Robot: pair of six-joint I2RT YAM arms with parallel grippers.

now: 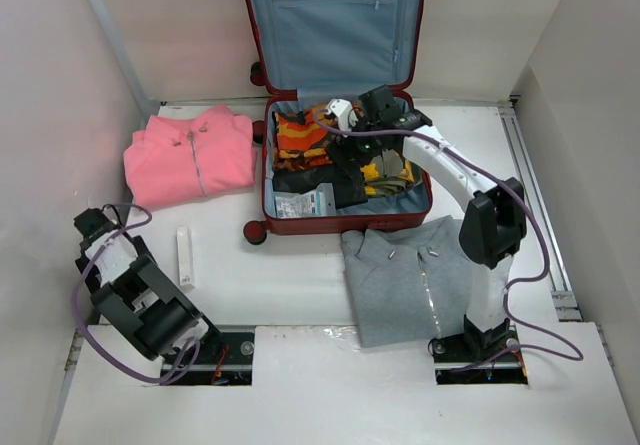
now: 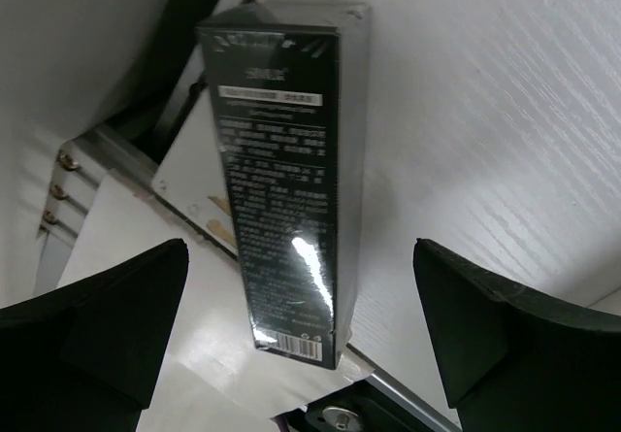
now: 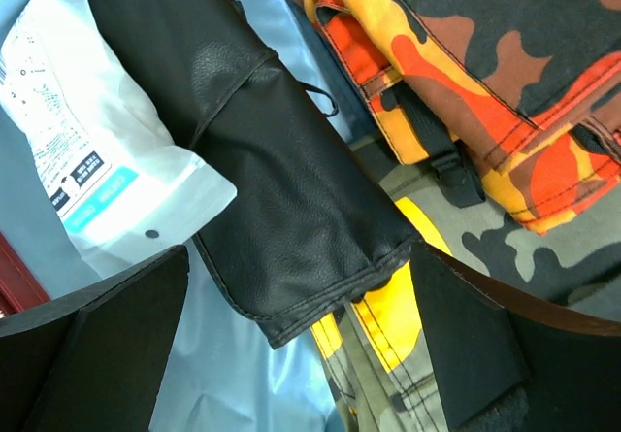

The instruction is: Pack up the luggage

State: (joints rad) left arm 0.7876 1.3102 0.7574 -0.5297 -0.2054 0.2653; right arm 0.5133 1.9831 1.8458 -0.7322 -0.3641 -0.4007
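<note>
At the far edge of the desk (image 1: 300, 275), about the middle, the luggage (image 1: 335, 227) is lying wide open. Its lid is standing up against the back wall, showing the light blue lining. The base is already carrying a fair bit:

- An orange camo garment (image 1: 300, 137) is sitting in the far left part.
- A black leathery pouch (image 3: 281, 209) is lying across the middle, partly over the other stuff.
- A white packet with a blue band (image 1: 300, 205) is resting by the near wall, on the lining.
- A yellow camo piece (image 1: 385, 173) is poking out on the right side, under the pouch.

The right arm is reaching over the base. The right hand (image 3: 299, 252) is hanging just above the pouch with its fingers spread wide apart, and it isn't gripping anything.

Outside the case, a folded pink top (image 1: 190, 155) is lying on the desk just left of the luggage. A folded grey top (image 1: 415, 275) is lying near the luggage's near right corner, right beside the right arm.

The left arm is folded up at the near left corner of the desk. The left hand (image 2: 299, 248) is also spread wide, with nothing held. In its wrist view a glossy dark box (image 2: 291, 189) with small print and a barcode is sitting between the fingers, not touching either one.
</note>
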